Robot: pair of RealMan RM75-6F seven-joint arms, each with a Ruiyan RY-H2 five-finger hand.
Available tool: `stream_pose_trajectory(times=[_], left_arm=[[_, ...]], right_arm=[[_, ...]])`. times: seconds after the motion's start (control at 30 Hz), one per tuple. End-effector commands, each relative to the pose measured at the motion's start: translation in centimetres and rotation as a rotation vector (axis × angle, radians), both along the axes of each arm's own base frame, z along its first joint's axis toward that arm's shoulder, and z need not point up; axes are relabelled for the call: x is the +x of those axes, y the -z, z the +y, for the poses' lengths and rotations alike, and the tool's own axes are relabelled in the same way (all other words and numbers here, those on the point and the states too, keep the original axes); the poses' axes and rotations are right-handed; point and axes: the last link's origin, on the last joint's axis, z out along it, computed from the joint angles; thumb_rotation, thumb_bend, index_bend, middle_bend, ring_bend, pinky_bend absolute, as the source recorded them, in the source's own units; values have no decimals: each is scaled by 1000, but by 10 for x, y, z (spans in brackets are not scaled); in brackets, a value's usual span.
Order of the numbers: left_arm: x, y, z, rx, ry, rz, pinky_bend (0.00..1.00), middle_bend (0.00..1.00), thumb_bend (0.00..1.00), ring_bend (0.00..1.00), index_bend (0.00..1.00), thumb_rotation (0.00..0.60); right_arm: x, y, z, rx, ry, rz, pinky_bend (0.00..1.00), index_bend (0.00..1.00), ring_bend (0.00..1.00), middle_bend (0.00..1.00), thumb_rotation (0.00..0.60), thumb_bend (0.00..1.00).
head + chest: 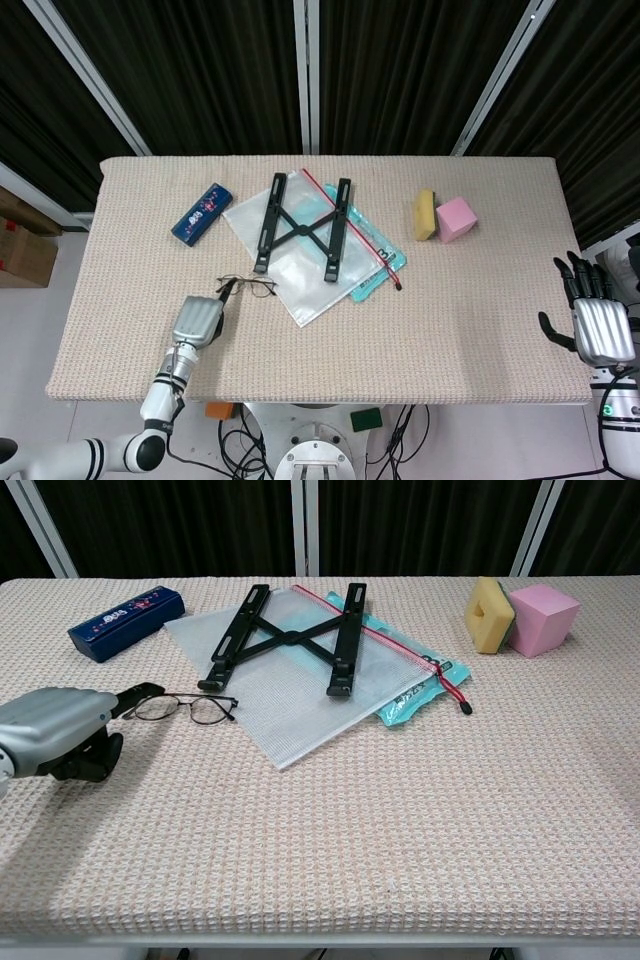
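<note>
where the woven bench (pixel 420 330) runs toward its near left edge, your left robot hand (pixel 197 320) sits low over the surface, one dark fingertip stretched forward to the near end of the wire-rimmed glasses (pixel 185 706); whether it touches the frame cannot be told, and it holds nothing. the glasses lie flat just beside the corner of the clear zip pouch (pixel 300 265), which carries the black folding stand (pixel 302 223) and overlaps a teal packet (pixel 372 272). a blue pencil case (pixel 201 212) rests farther back on the left. your right robot hand (pixel 595 318) hangs off the bench's right edge, fingers spread and empty, well apart from the yellow sponge (pixel 425 215) and pink block (pixel 456 219).
</note>
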Motion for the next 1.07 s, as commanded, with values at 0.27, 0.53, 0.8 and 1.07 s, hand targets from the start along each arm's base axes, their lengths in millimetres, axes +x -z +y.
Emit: stream_pose_trajectory(times=[0.27, 0.53, 0.8, 1.07], left_arm=[[5, -12, 5, 46, 2, -38, 1000, 999, 737, 949, 0, 600], [5, -105, 0, 402, 156, -239, 970, 938, 518, 901, 10, 600], [-76, -169, -61, 379, 78, -103, 346, 71, 67, 63, 84, 221], [-97, -180, -89, 336, 78, -57, 168, 0, 30, 0, 74, 6]], right_arm=[[0, -1, 0, -5, -3, -3, 0, 0, 0, 0, 596, 390], [-3, -5, 6, -8, -7, 14, 0, 0, 0, 0, 597, 390], [-40, -5, 35, 3, 98, 103, 0, 0, 0, 0, 596, 367], [-44, -8, 50, 6, 103, 126, 0, 0, 0, 0, 597, 327]])
